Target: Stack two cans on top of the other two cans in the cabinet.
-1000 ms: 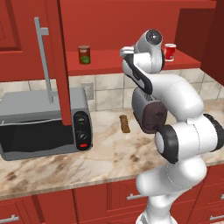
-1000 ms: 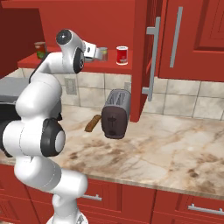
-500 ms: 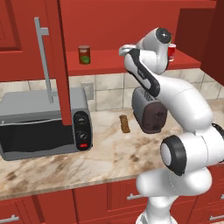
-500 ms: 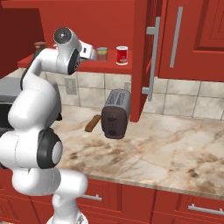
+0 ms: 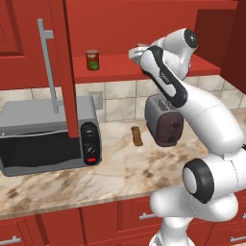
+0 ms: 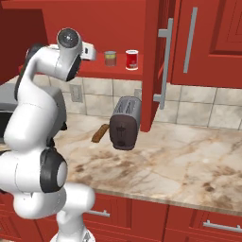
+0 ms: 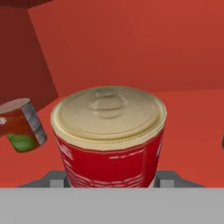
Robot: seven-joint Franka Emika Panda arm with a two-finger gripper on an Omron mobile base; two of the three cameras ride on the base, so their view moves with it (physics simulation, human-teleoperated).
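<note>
My gripper [image 7: 109, 186] was clamped on the red can [image 7: 109, 140]; I judged it needed lifting level, then centring over the green-labelled tin [image 7: 21, 124] left of it.

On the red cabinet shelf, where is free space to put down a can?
The shelf is bare between the green-labelled can and the gripper. Near the red can and its olive neighbour it is crowded.

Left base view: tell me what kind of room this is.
A rendered kitchen, it seems: a microwave and a toaster stand on a marble-look counter against a tiled wall, with a red wall cabinet above and a green-labelled can on its shelf.
</note>
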